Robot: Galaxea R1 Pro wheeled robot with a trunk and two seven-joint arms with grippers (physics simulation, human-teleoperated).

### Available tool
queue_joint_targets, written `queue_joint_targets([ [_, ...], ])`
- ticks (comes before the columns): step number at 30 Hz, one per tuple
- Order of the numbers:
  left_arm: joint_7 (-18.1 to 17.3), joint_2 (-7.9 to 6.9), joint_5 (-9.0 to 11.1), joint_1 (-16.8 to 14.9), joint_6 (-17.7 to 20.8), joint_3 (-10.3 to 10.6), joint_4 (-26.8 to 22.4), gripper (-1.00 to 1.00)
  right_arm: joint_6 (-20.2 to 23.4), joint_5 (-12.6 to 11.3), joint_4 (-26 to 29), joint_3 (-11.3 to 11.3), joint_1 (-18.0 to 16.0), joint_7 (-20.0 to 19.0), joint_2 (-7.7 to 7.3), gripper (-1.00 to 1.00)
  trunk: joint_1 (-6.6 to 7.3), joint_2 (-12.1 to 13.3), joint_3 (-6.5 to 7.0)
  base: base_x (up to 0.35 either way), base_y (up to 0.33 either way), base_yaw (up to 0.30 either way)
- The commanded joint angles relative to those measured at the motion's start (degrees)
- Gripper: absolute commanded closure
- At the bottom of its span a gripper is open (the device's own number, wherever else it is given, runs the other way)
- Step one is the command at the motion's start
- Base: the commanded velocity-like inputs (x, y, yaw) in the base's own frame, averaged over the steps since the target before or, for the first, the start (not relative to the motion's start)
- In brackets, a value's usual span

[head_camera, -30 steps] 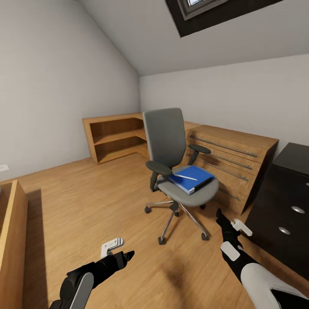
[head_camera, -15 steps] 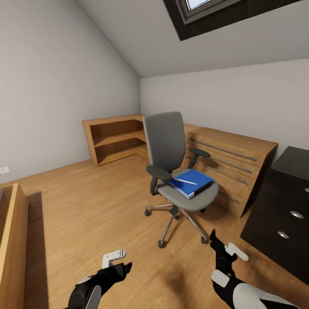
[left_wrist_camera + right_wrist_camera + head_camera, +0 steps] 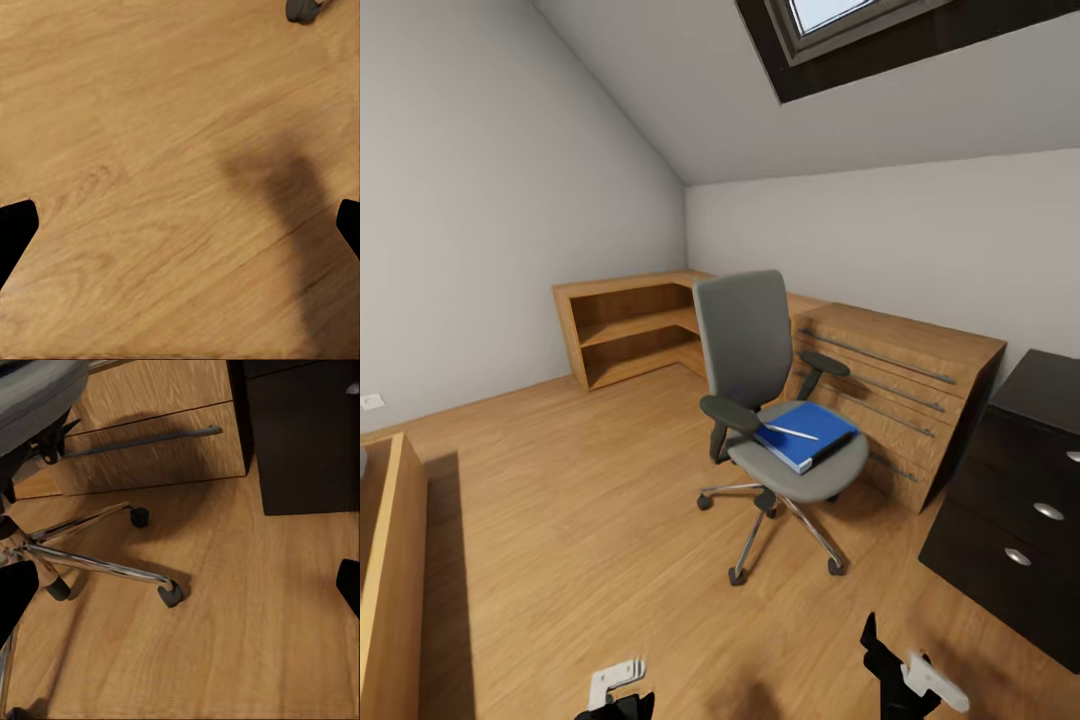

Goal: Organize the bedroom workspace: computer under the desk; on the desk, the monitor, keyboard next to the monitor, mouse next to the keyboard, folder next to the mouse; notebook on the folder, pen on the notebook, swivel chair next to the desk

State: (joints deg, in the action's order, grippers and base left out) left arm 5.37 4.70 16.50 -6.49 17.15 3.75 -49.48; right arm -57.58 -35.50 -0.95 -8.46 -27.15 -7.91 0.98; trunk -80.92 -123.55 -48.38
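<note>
Head view shows folder and pen on swivel chair; wrist views show both arms' fingers spread wide over floor.

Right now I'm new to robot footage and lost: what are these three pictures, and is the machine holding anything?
It is a simulated wheeled robot with two arms. The head view looks across a bedroom: a swivel chair carries a blue folder with a pen lying on top. A wooden drawer chest stands behind it, and a dark drawer unit to the right. The other two pictures come from cameras near each gripper, looking down at the wood floor. The left gripper and right gripper are both open and empty; the right wrist view shows the chair's chrome base.
</note>
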Motion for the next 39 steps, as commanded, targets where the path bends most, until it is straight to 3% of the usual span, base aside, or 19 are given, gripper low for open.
queue_joint_targets([
  [1, 0.5, -0.05, 0.6, 0.0, 0.1, 0.1, 0.3, -1.0, -0.3, -0.1, -0.1, -0.4, 0.2, -0.6, -0.06, -1.0, 0.24, 0.4, 0.13, 0.0, 0.0, 0.0],
  [7, 0.5, -0.17, 0.6, 0.0, -2.5, -0.1, 2.8, -1.0, -0.5, -0.2, -0.1, -0.4, 1.3, -0.5, -1.23, -1.0, 1.55, 2.8, 1.21, 0.0, 0.0, 0.0],
  [10, 0.4, -0.2, 0.5, 0.0, -6.7, 0.1, 5.3, -1.0, -0.3, -0.2, -0.2, -0.4, 1.7, -0.5, -1.8, -1.0, 2.21, 4.0, 1.75, 0.0, 0.0, 0.0],
  [13, 0.3, -0.08, 0.4, 0.0, -16.0, 0.4, 9.2, -1.0, 0.0, -0.1, -0.2, -0.3, 1.9, -0.5, -2.02, -1.0, 2.87, 5.2, 2.29, 0.0, 0.0, 0.0],
  [15, 0.3, 0.05, 0.2, 0.0, -18.2, 0.6, 11.0, -1.0, 0.0, -0.1, -0.2, -0.3, 1.9, -0.5, -2.03, -1.0, 3.31, 6.0, 2.65, 0.0, 0.0, 0.0],
  [19, 0.5, 0.03, -2.2, 0.0, -19.7, 0.9, 12.8, -1.0, 0.0, -0.1, -0.2, -0.3, 1.9, -0.5, -2.04, -1.0, 4.19, 7.6, 3.36, 0.0, 0.0, 0.0],
  [23, 0.9, -0.05, -3.0, 0.0, -20.0, 0.8, 13.2, -1.0, 0.0, -0.2, -0.1, -0.3, 1.9, -0.4, -2.13, -1.0, 5.07, 9.2, 4.08, 0.0, 0.0, 0.0],
  [28, 1.7, -0.11, -3.0, 0.0, -20.0, 0.7, 13.3, -1.0, 0.0, -0.2, -0.1, -0.3, 1.9, -0.4, -2.15, -1.0, 6.17, 11.2, 4.98, 0.0, 0.0, 0.0],
  [32, 1.8, -0.06, -3.0, 0.0, -19.9, 0.7, 13.3, -1.0, 0.2, -0.2, -0.2, -0.3, 1.9, 0.0, -3.03, -1.0, 7.04, 12.8, 5.7, 0.0, 0.0, -0.128],
  [39, 1.8, -0.12, -3.0, 0.0, -19.8, 0.7, 13.3, -1.0, 0.3, -0.1, -0.2, -0.3, 1.9, 0.1, -2.78, -1.0, 8.58, 15.6, 6.96, 0.0, 0.0, -0.061],
])
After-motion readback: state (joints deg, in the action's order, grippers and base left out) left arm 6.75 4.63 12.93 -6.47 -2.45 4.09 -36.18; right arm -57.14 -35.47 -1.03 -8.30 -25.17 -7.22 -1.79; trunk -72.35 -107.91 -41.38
